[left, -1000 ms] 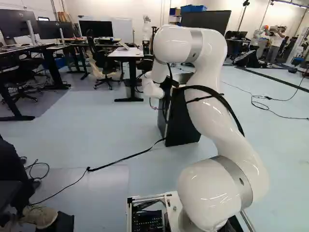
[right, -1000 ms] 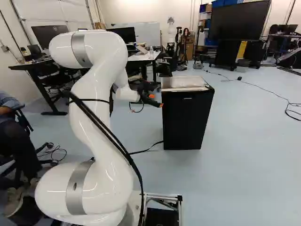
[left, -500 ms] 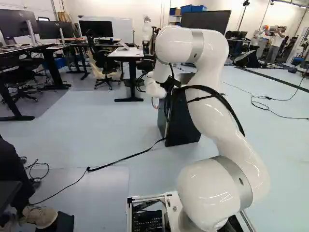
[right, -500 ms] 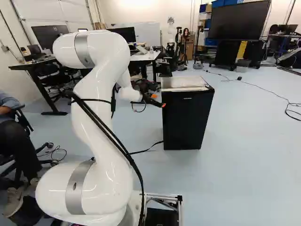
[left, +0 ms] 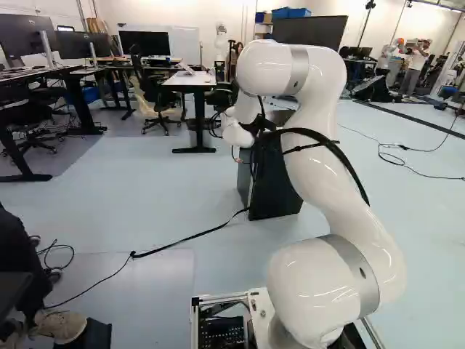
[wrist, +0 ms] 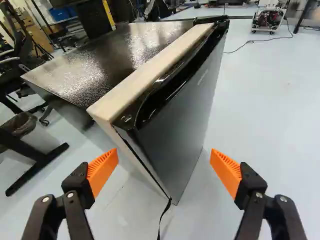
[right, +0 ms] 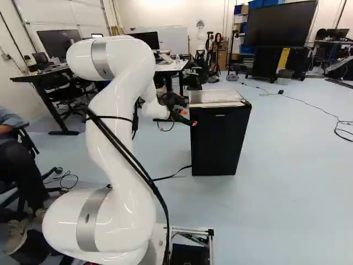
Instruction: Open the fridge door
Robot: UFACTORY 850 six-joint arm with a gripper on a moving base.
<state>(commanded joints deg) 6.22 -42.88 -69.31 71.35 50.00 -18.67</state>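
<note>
The end effector (wrist: 164, 162), released and empty, has edged nearer the fridge door (wrist: 182, 112), probably setting up the pull.

left base view: fridge (left: 276, 190) partly behind arm (left: 327, 171) | wrist view: lettering (wrist: 202, 77) too small

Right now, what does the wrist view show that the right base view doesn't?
Only the wrist view shows the long recess along the top edge of the fridge door, and the full gap between the open fingers. Only the right base view shows the arm's white links and the wide screen. Both show the fridge, the fingers and the dark cord at the fridge's foot.
</note>
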